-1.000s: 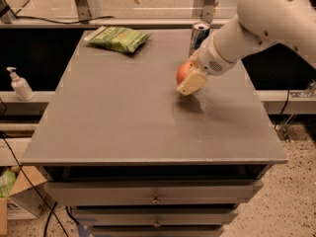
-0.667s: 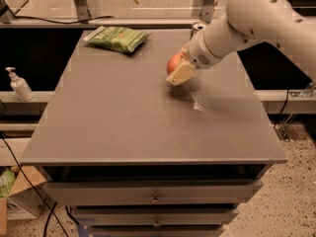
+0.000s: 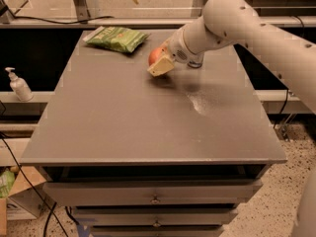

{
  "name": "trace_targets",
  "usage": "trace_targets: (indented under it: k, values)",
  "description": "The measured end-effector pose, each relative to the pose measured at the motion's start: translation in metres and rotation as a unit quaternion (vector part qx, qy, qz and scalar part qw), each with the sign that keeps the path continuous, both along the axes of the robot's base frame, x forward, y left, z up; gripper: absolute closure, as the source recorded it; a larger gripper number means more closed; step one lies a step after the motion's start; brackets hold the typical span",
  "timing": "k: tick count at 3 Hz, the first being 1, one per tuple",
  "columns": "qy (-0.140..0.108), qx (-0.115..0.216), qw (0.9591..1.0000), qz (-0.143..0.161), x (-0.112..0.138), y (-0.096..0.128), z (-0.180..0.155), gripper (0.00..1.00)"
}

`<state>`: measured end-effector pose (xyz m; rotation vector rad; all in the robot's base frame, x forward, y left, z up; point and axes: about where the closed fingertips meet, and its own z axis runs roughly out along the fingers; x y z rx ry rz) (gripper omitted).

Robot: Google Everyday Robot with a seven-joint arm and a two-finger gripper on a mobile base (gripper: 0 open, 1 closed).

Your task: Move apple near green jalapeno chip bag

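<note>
The orange-red apple [image 3: 155, 56] is held just above the grey table top, in the far middle part. My gripper [image 3: 160, 64] is shut on the apple, its cream-coloured fingers [image 3: 161, 68] wrapped around its right and front sides. The white arm reaches in from the upper right. The green jalapeno chip bag [image 3: 116, 37] lies flat at the far left of the table, a short way up and left of the apple. The two are apart.
A drink can [image 3: 195, 62] stands behind the arm, mostly hidden. The grey table [image 3: 123, 127] has drawers below its front edge. A white pump bottle [image 3: 19, 85] stands on a ledge to the left. Cables and a cardboard box lie on the floor at the left.
My gripper has carried the apple leftward and farther back across the table, closer to the green bag.
</note>
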<state>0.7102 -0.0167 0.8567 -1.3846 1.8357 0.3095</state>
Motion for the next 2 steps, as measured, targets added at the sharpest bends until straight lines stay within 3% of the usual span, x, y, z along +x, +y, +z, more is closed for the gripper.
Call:
trace_targets:
  k: [1, 2]
  values:
    - [0.000, 0.023, 0.9997, -0.009, 0.020, 0.019, -0.007, 0.84]
    - [-0.004, 0.038, 0.9992, -0.011, 0.034, 0.037, -0.006, 0.61]
